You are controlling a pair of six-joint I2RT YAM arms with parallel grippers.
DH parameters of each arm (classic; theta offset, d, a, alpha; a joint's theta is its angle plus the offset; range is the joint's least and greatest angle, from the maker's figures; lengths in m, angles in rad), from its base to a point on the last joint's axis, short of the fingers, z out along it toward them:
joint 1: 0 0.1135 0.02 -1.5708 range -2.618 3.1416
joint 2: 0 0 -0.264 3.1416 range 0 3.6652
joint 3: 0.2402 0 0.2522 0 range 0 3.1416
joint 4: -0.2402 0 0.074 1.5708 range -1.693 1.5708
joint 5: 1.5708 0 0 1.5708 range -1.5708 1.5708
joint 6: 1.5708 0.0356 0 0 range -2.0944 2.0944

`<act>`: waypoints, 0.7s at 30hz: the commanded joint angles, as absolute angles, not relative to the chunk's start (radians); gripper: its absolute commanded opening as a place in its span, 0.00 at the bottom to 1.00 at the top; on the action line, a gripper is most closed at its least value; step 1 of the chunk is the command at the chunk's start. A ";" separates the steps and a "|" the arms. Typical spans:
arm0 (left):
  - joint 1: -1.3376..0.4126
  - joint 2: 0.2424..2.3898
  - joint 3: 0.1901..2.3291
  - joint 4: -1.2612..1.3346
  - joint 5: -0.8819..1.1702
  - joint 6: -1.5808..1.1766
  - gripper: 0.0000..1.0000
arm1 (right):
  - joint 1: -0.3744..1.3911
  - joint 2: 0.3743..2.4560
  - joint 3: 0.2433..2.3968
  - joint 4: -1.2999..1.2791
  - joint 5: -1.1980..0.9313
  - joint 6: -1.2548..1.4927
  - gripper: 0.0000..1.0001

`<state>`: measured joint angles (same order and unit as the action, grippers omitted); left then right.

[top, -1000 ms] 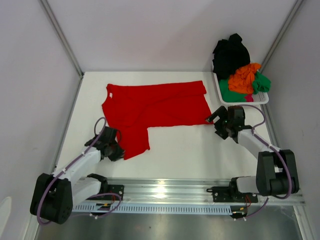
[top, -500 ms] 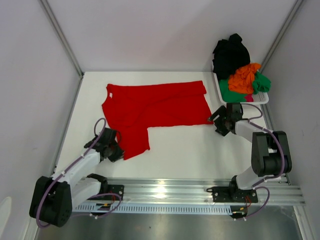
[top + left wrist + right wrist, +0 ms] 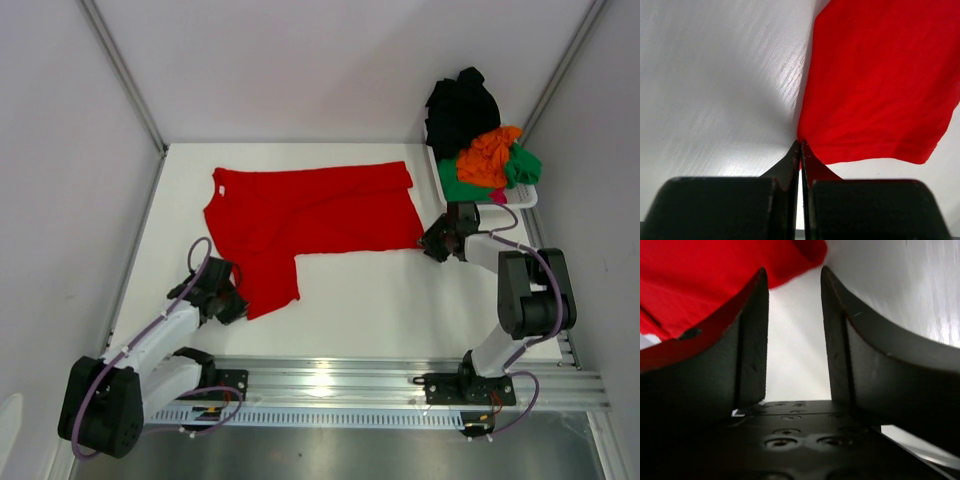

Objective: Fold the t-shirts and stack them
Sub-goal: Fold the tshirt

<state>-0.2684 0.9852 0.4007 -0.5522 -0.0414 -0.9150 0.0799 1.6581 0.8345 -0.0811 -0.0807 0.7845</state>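
Red cloth meets the left jaws, which we see pinched shut on a hem corner of the red t-shirt (image 3: 880, 80). The right jaws stand part open at another corner, bare table (image 3: 795, 350) between them. Overhead alone shows it lying flat and partly folded, with other t-shirts (image 3: 490, 160) heaped in the far basket (image 3: 520, 203).
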 commanded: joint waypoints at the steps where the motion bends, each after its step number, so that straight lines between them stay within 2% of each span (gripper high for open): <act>1: -0.276 0.992 0.365 -0.594 -0.075 -0.888 0.01 | 0.086 1.701 0.828 -0.064 -0.046 0.772 0.43; 4: -0.276 0.989 0.362 -0.595 -0.074 -0.887 0.01 | 0.087 1.718 0.828 -0.054 -0.025 0.772 0.41; 10: -0.276 0.989 0.368 -0.597 -0.080 -0.887 0.01 | 0.097 1.741 0.854 -0.092 0.033 0.750 0.29; 11: -0.276 0.986 0.370 -0.598 -0.080 -0.888 0.01 | 0.097 1.743 0.854 -0.095 0.041 0.749 0.18; 14: -0.276 0.973 0.385 -0.617 -0.084 -0.887 0.01 | 0.104 1.732 0.854 -0.117 0.067 0.746 0.00; 21: -0.276 0.841 0.511 -0.725 -0.156 -0.841 0.01 | 0.146 1.655 0.848 -0.181 0.112 0.715 0.00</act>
<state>-0.2687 0.8944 0.4297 -0.6640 -0.0937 -0.8864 0.1249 1.6909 0.8562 -0.0715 0.0391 0.7578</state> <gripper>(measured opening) 0.009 0.009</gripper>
